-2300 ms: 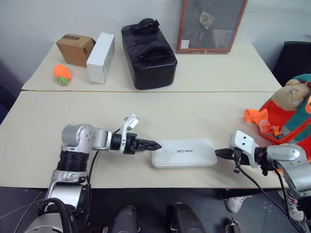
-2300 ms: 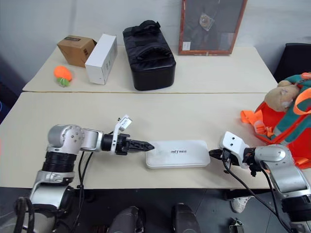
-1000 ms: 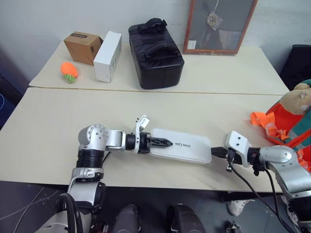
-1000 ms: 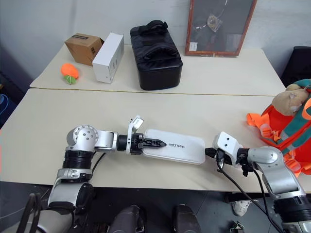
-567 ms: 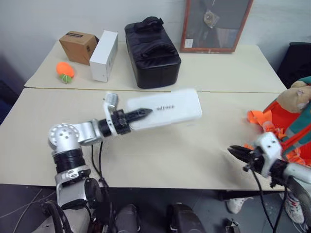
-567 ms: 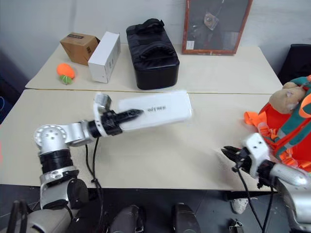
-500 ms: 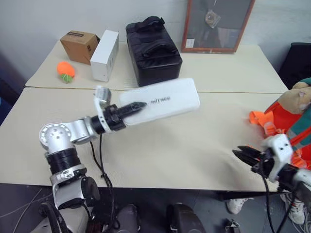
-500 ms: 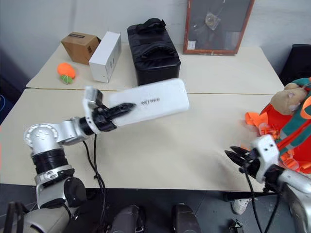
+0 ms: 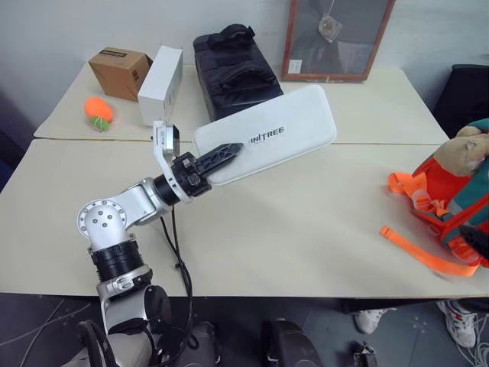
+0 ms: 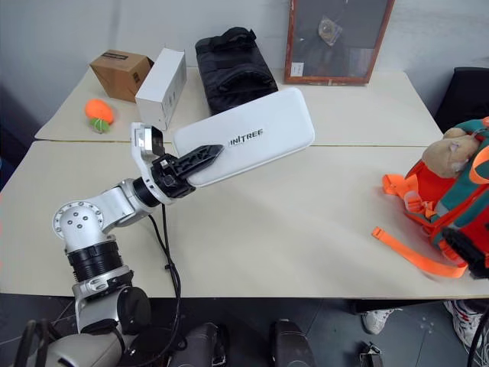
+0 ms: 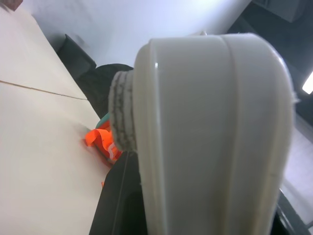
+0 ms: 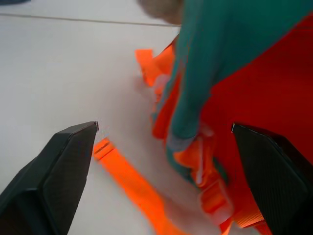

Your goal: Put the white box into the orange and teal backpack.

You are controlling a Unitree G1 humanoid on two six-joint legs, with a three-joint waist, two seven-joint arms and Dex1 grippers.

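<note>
The white box, flat and long with dark lettering, hangs above the table's middle, its far end tilted up to the right. My left gripper is shut on its near left end; the left wrist view shows the white box edge-on between the jaws. The orange and teal backpack stands at the table's right edge with a tan plush toy on top. My right gripper is open, its fingers spread wide just in front of the backpack, holding nothing.
An orange strap trails from the backpack across the table. On the rear table stand a black duffel bag, a white carton, a brown cardboard box, an orange ball and a framed picture.
My right gripper moved away from the box's right end, opened and swung right to the backpack. My left gripper lifted the box off the table and tilted its far end up.
</note>
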